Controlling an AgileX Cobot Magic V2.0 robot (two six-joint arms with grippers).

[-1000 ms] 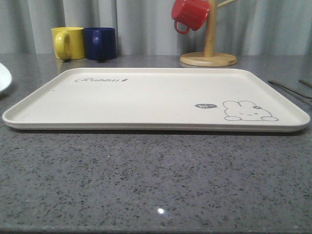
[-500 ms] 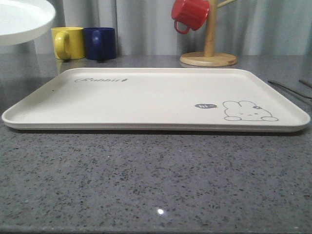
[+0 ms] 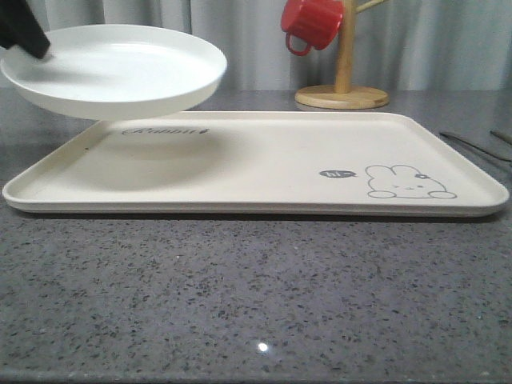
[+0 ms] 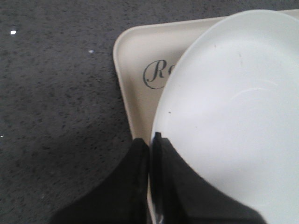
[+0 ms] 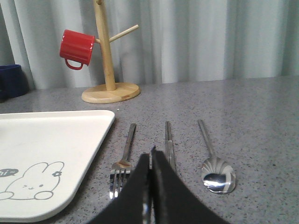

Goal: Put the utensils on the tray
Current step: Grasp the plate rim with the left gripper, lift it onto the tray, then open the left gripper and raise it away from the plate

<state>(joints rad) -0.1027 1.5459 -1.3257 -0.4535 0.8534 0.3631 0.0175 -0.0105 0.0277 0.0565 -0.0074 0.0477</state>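
Front view: left end effector (image 3: pixel 24 36) clamps a white plate (image 3: pixel 116 70) above the tray (image 3: pixel 256 164); right end effector (image 5: pixel 151 161) together, fork (image 5: pixel 122 161), chopsticks (image 5: pixel 168 140), spoon (image 5: pixel 215 170) on the desk (image 5: pixel 261 121) beside the tray

A round white plate (image 3: pixel 114 70) hangs in the air at the far left above the grey speckled counter (image 3: pixel 256 296). At the back, a red mug (image 3: pixel 312 22) hangs on a wooden mug tree (image 3: pixel 342 88); grey curtains (image 5: pixel 210 37) behind. A dark blue object (image 5: pixel 10 80), perhaps a mug, sits far left.
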